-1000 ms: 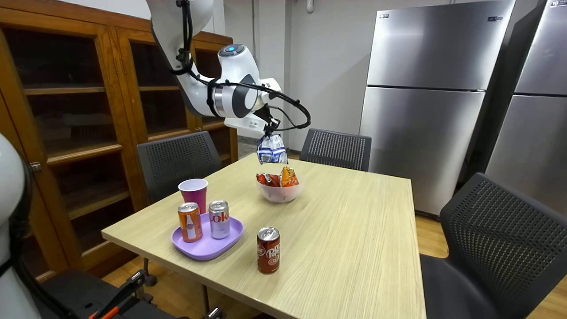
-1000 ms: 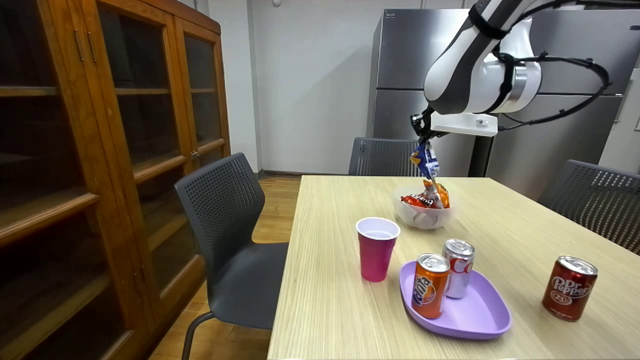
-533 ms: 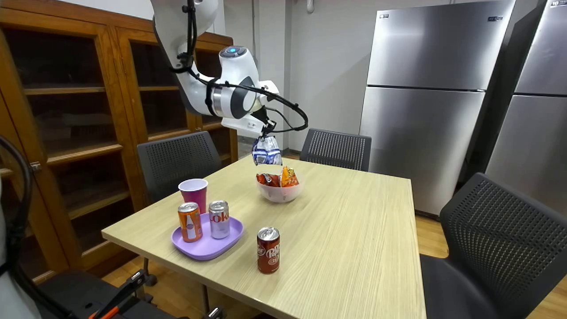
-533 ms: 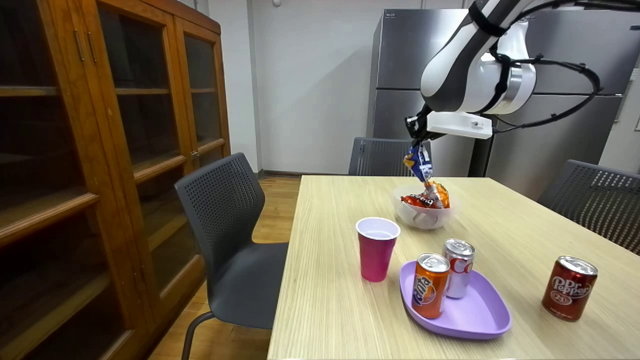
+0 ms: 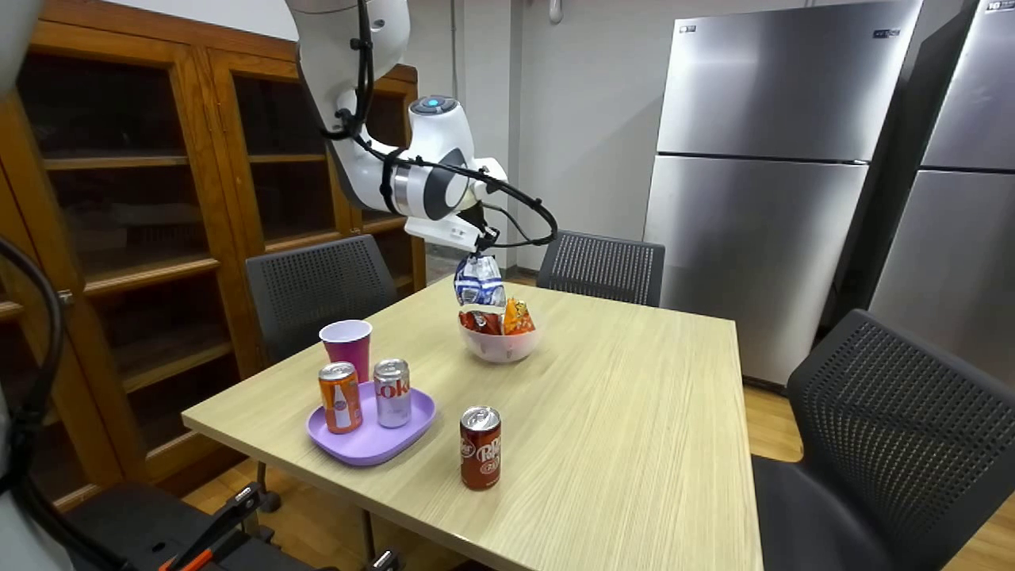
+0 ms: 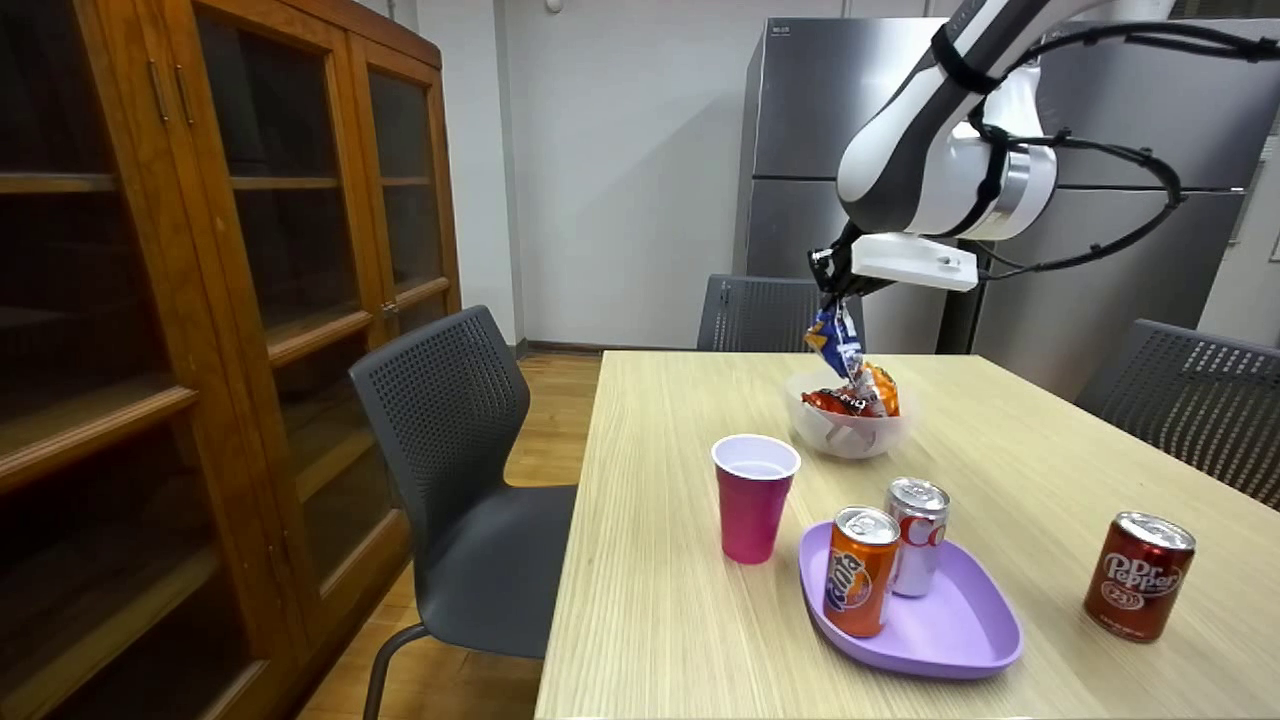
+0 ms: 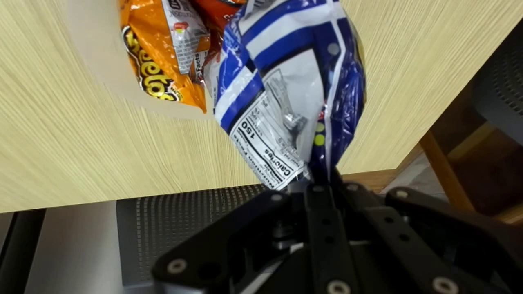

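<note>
- Just over the bowl (image 6: pixel 848 440), near its 12 o'clock in both exterior views: blue-and-white snack bag (image 7: pixel 292 81), hanging from the gripper (image 7: pixel 318 182).
- Gripper jaws together, clamped on a gathered end of that bag; wrist view puts the pinch between 5 and 6 o'clock of the bag's middle.
- Risk, slip: only a narrow, crumpled strip of glossy film looks gripped. A jerk or snag could pull it out.
- Risk, snag: free end close to the orange Cheetos bag (image 7: pixel 157 65) and red bag (image 5: pixel 481 323) in the bowl; contact cannot be told. Should the films catch, sideways travel could drag either over the rim.
- Only seemingly off-centre: in the wrist view the Cheetos bag and bowl rim lie toward 10 o'clock of the held bag. Were the jaws to part at this spot, it should drop into the bowl, cause being its place above it.
- Risk, bowl shift: bowl looks light and heaped; pressing down on one side could tilt or slide it.
- Minor: cup (image 6: pixel 750 510) stands between the bowl's 7 and 8 o'clock in an exterior view; tall and narrow-based, so a low sweep could topple it.
</note>
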Tool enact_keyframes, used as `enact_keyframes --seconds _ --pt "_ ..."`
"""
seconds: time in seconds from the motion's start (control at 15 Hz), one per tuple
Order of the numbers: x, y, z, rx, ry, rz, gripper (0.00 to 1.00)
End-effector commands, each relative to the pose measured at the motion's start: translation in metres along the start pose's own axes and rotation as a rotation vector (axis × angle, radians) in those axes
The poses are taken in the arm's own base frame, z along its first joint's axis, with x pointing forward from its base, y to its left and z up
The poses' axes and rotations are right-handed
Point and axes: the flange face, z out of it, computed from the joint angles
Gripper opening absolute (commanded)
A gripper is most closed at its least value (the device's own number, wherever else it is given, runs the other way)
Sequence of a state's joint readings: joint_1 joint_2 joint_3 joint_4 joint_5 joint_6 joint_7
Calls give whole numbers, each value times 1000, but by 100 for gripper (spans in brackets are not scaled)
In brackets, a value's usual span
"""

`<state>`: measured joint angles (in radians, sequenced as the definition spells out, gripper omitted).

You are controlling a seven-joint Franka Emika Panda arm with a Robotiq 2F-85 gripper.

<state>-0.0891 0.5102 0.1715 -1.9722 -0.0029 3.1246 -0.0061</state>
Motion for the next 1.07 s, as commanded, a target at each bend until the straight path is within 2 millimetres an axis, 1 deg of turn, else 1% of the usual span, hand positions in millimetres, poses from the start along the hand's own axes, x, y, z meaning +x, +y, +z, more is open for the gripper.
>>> enact_keyframes --seconds 0.0,0.4,0.67,0.93,1.0 --pt "13 8 20 14 -16 0 0" --pt "13 21 57 -9 -39 17 0" --pt "10 36 72 -26 -44 26 0" --pt "10 47 79 -40 -45 32 0" --pt "10 49 80 -43 -44 33 26"
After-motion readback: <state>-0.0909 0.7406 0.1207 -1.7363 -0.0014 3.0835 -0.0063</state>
